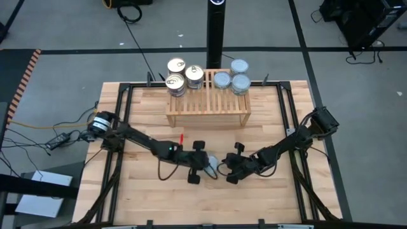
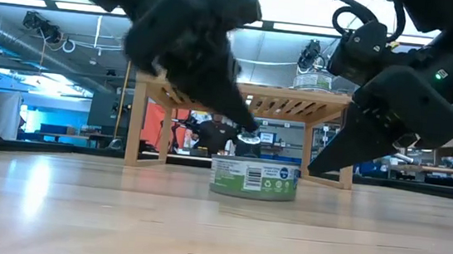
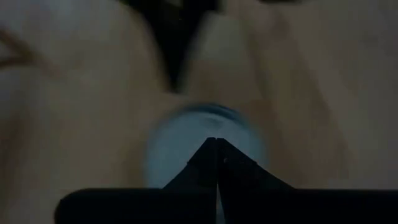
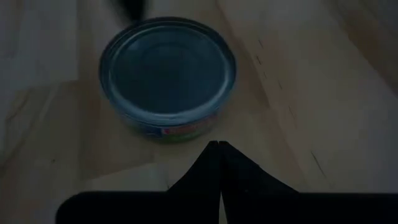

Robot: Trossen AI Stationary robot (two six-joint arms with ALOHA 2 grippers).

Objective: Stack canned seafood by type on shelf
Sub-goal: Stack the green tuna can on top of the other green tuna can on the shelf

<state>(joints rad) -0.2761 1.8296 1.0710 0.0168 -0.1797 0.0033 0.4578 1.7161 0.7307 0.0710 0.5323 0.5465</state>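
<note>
From above, we see a lone tin [image 1: 213, 163] upright on the desk [image 1: 140, 197] between the left end effector [image 1: 210, 166] and right end effector [image 1: 224, 170], both pinched shut, empty. Low view: the tin's axis stands vertical, before the shelf [image 2: 246, 95]. Wrist views: its lid faces up.

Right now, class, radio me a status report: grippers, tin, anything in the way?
Left gripper shut, tip at the tin's lid. Right gripper shut beside it. Blue-lidded tin on table, ungripped. Shelf already holds stacks; path looks unobstructed.
</note>
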